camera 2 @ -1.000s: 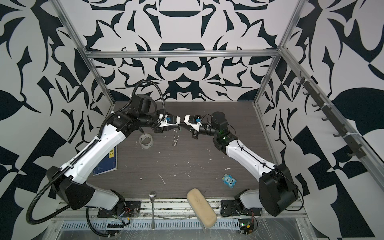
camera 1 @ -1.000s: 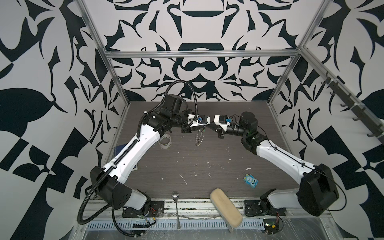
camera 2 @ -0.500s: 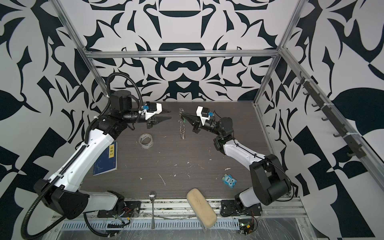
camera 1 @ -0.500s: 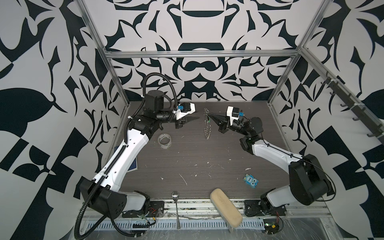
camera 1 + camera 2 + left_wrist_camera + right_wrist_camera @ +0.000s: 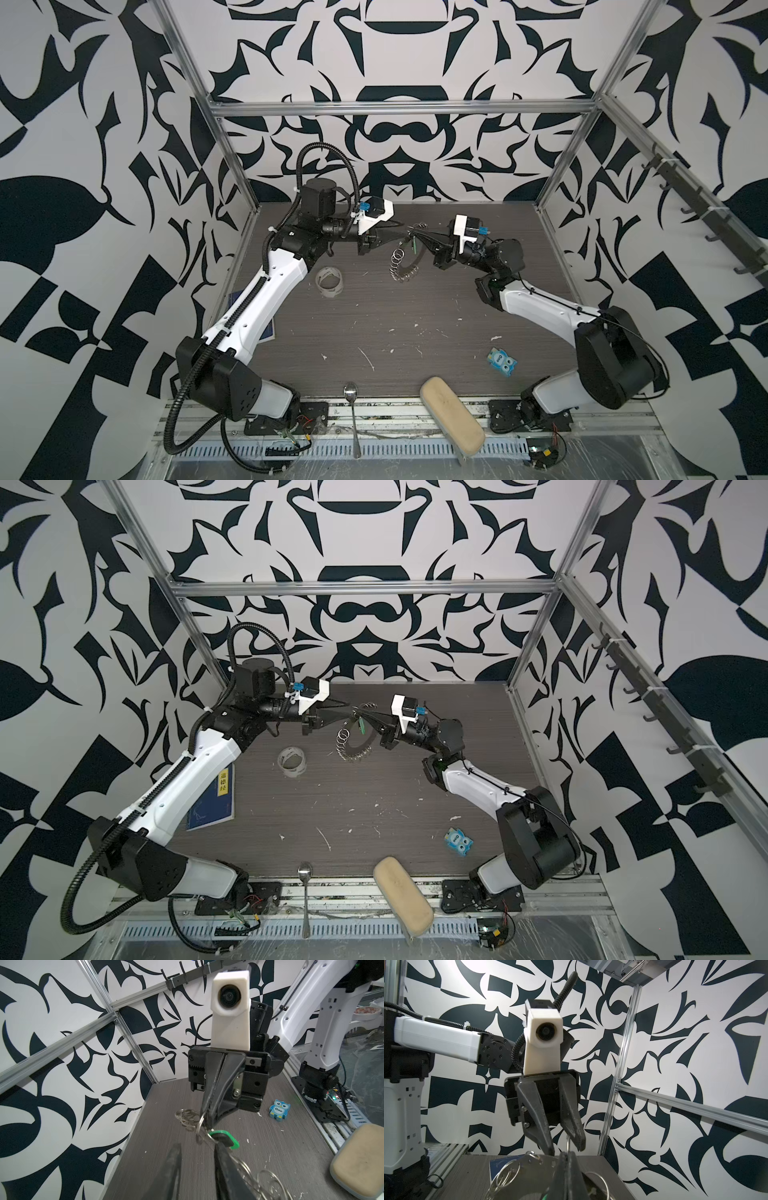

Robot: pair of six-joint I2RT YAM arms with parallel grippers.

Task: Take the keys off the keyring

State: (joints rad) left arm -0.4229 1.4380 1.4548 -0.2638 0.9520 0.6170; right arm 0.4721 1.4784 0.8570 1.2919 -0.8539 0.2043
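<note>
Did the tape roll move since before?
No. The tape roll sits just as far from the blue book as in the earlier pictures.

Blurred, covered, cropped
Left wrist view: the blurred left gripper (image 5: 198, 1144) finger covers part of the green key (image 5: 234, 1144); the keyring (image 5: 187, 1118) and beige sponge (image 5: 361, 1159) run off the view's edges
</note>
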